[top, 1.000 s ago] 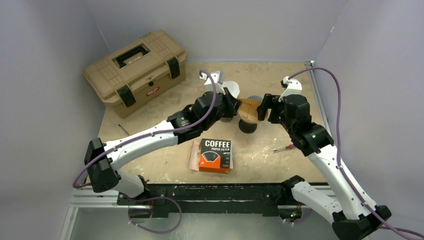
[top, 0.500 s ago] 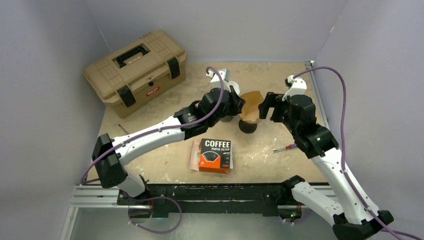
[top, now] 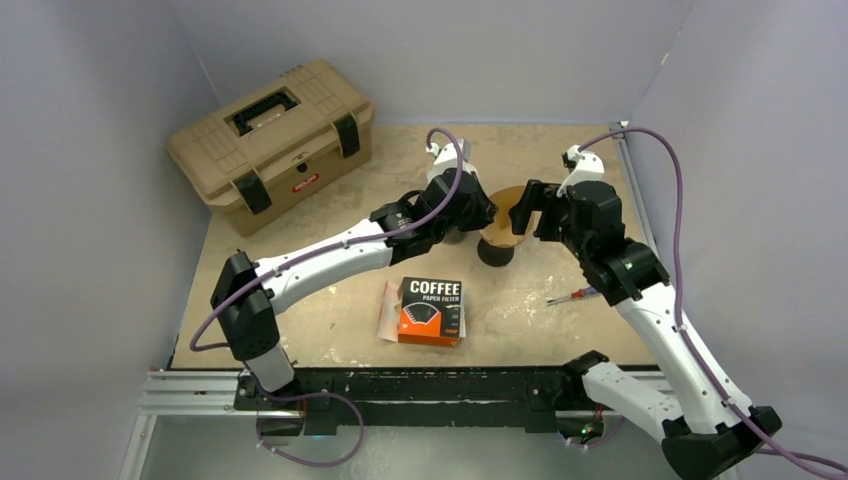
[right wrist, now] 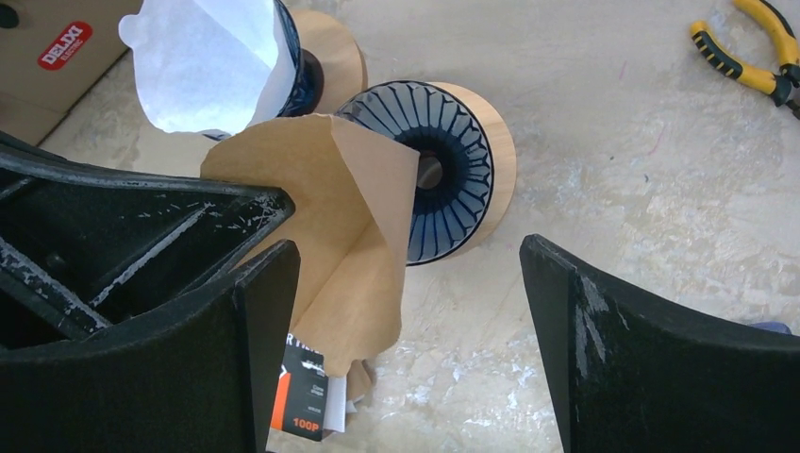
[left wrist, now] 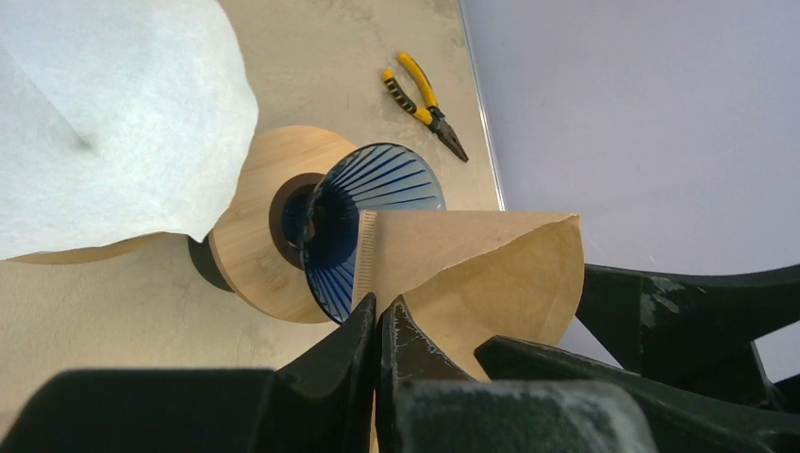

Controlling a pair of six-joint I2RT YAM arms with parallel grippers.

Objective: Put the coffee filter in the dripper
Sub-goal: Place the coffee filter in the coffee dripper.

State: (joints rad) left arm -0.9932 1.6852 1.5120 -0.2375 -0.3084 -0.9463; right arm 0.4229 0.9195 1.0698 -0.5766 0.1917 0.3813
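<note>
A brown paper coffee filter hangs tilted and partly spread just above the dripper. The dripper is blue ribbed glass on a round wooden collar. My left gripper is shut on the filter's seam edge, near its point. From the right, my right gripper stands open. Its left finger is beside the filter, and nothing is between its jaws. In the top view it sits at the filter's right side.
A second dripper holding a white filter stands left of the first. The coffee filter box lies in front, a tan toolbox at the back left. Yellow pliers and a red screwdriver lie on the table's right side.
My left arm has lowered the filter a little above the dripper, where it now stands more upright and spread. The right gripper has opened a little wider and shifted slightly back.
</note>
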